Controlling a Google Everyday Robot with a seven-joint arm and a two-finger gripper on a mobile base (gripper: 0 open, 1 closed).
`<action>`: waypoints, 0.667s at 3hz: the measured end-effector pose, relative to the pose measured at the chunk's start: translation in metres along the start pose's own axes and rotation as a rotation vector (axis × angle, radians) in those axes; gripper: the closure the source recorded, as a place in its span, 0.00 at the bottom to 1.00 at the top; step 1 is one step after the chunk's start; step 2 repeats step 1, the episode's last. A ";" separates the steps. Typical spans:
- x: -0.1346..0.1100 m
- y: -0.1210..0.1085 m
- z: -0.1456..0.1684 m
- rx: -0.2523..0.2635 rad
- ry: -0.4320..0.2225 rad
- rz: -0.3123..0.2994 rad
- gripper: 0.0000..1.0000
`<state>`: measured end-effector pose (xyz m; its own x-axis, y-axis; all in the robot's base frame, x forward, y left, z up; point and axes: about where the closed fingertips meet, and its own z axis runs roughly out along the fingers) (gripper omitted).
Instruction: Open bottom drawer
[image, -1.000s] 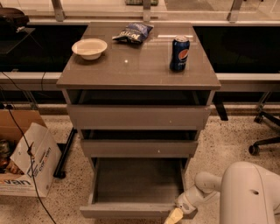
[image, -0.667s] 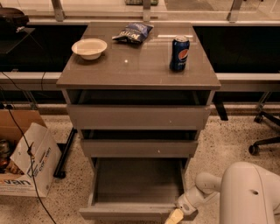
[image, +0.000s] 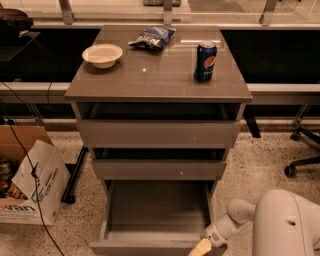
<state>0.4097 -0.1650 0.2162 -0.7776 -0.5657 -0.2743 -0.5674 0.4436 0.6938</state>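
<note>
The bottom drawer (image: 150, 246) of the grey cabinet is pulled far out toward me; its plain grey box (image: 159, 205) stands open and holds nothing that I can see. Its front panel runs along the lower edge of the view. My gripper (image: 200, 247) is at the right end of that front panel, at the very bottom of the view, with a pale fingertip against the drawer's front corner. My white arm (image: 285, 225) fills the lower right corner.
The middle drawer (image: 159, 169) and top drawer (image: 159, 133) stand slightly out. On the cabinet top are a white bowl (image: 102, 54), a blue chip bag (image: 151, 37) and a Pepsi can (image: 205, 61). A cardboard box (image: 30, 182) and cables lie left; a chair base (image: 302, 157) right.
</note>
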 end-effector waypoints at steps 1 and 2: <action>0.000 0.000 0.000 0.000 0.000 0.000 0.00; 0.000 0.000 0.000 0.000 0.000 0.000 0.00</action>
